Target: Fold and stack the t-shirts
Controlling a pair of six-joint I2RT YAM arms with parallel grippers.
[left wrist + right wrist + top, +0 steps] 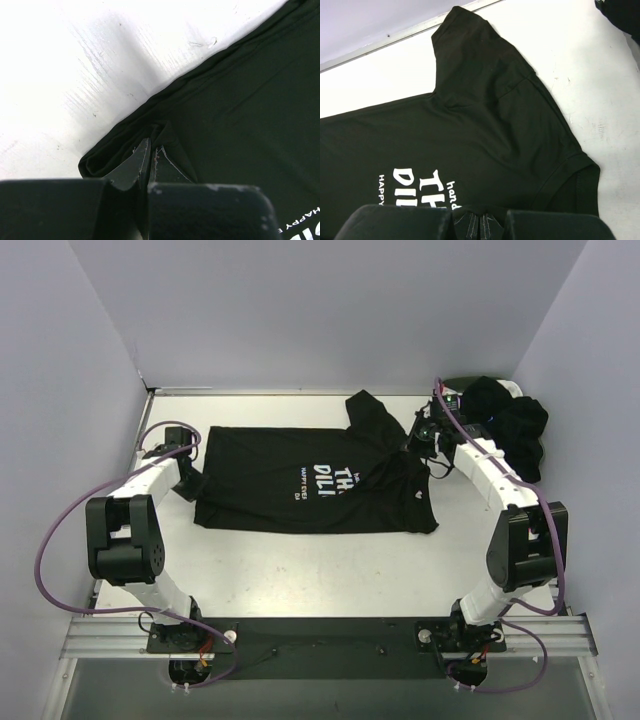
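At opposite ends of printed t-shirt (290, 485), left claw (152, 148), right claw (479, 219) pinching cloth.

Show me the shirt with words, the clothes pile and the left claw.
lettered t-shirt (250, 480), top view, plain lower body
clothes pile (515, 428), top view, its middle
left claw (152, 148), left wrist view, between its fingertips

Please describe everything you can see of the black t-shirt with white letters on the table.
The black t-shirt is soft, matte cloth with short sleeves and white printed letters on the chest, only partly readable. It lies spread on the white table, hem toward the left arm, neck end toward the right arm, one sleeve pointing to the far edge. The left arm's jaws are shut on a fold at the hem; the right arm's jaws look shut on the neck end.
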